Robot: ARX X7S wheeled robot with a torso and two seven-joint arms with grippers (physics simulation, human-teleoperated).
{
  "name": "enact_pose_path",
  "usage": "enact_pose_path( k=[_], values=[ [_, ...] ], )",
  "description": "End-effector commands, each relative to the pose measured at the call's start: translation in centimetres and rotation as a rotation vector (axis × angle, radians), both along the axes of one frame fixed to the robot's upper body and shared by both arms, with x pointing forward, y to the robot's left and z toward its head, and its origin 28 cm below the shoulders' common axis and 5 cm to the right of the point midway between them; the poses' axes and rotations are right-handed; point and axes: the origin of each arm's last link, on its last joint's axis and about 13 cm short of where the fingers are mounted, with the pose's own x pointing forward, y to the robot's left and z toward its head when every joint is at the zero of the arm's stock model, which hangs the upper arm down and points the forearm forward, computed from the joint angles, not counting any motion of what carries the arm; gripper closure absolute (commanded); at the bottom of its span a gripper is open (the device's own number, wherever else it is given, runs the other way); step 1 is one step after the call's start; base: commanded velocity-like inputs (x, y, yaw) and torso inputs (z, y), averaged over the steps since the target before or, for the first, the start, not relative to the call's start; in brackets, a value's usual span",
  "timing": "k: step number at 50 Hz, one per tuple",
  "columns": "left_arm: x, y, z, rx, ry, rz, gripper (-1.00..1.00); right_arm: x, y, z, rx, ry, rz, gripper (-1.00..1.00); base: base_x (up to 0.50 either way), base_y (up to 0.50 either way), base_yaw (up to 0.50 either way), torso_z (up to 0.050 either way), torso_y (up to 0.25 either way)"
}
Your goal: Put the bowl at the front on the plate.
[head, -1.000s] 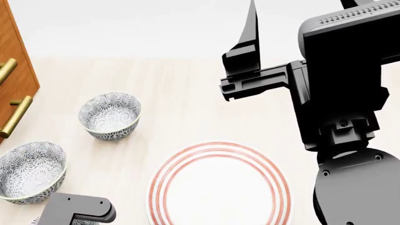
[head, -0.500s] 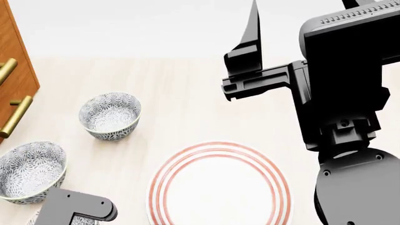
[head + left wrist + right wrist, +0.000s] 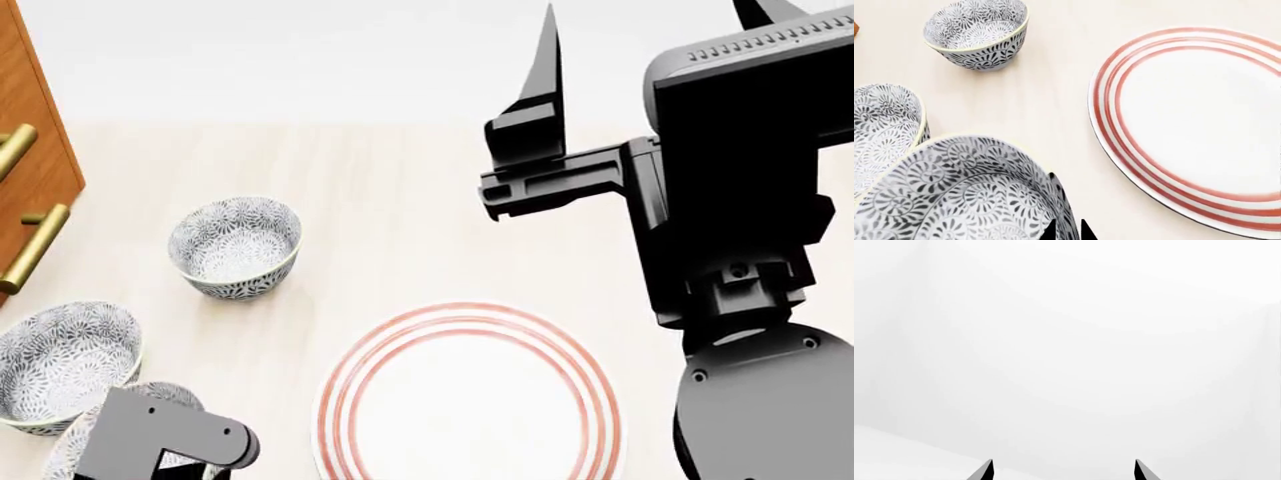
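Bowl [image 3: 967, 195] at the front is gripped at its rim by the left gripper [image 3: 1067, 231] — jaws closed on the wall. From it the plate [image 3: 467, 400] lies at three o'clock, just beside — the left arm is nearer.

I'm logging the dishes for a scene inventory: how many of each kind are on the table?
Small deep grey-blue floral patterned bowls: 3
Wide flat white plate with red rings: 1
Total: 4 dishes
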Motion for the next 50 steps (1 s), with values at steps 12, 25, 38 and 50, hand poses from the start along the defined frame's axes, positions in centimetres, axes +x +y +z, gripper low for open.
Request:
enact_pose_path(
  k=[12,25,38,50],
  values=[
    [0.1,0.0,0.7,0.031,-0.082,-0.004,1.00,0.0,0.0,-0.1,0.003,0.001,-0.004,-1.00,0.00,0.00,0.00,0.000,0.000],
    [0.3,0.1,1.1,0.041,-0.121,-0.001,1.00,0.0,-0.1,0.0,0.004,-0.001,-0.007,-1.00,0.00,0.00,0.00,0.000,0.000],
    [0.5,-0.1,1.9,0.085,-0.210,-0.033,1.00,0.1,-0.1,0.2,-0.007,-0.004,-0.007,-1.00,0.00,0.00,0.00,0.000,0.000],
    [1.0,-0.1,2.6,0.091,-0.253,-0.033,1.00,0.2,-0.1,-0.1,-0.005,0.001,-0.008,-1.00,0.00,0.00,0.00,0.000,0.000]
  ],
)
